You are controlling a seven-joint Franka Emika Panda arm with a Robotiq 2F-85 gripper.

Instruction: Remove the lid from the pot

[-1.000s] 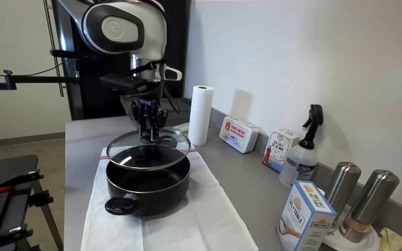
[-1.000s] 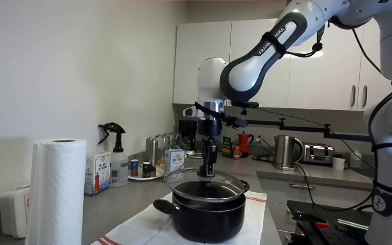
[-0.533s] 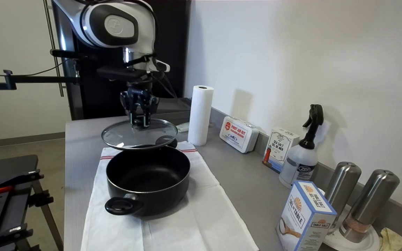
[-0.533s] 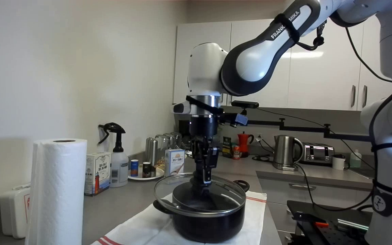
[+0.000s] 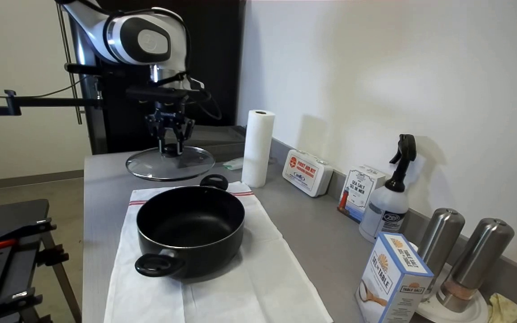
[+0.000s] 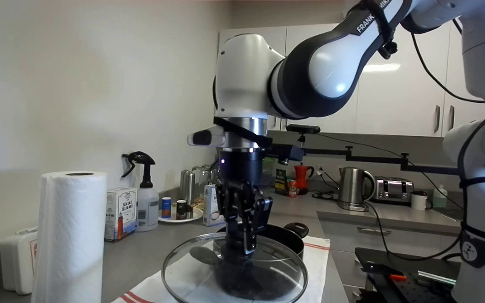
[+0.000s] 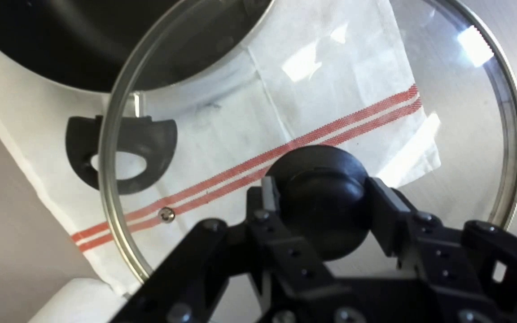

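The lid (image 5: 184,167) is a clear glassy disc with a thin metal rim and a black centre knob; it also shows in an exterior view (image 6: 198,269) and the wrist view (image 7: 317,157). My gripper (image 5: 170,151) is shut on the knob, one finger against each side, in the wrist view (image 7: 322,193). The lid hangs roughly level beside the pot, past its far handle. The black pot (image 5: 191,253) stands uncovered on the towel, its inside showing; the lid hides part of the pot in an exterior view (image 6: 289,235) and overlaps its edge in the wrist view (image 7: 61,45).
A white towel (image 5: 249,287) lies under the pot. A paper towel roll (image 5: 257,150) stands close to the lid's side. Along the wall are a first aid kit (image 5: 307,172), sea salt box (image 5: 361,190), spray bottle (image 5: 384,208), table salt box (image 5: 391,282) and two steel cylinders (image 5: 480,253).
The lid, held by its knob, has moved from above the pot to beyond its far handle, nearer the paper towel roll. The pot's opening is now fully uncovered. The pot has not moved.
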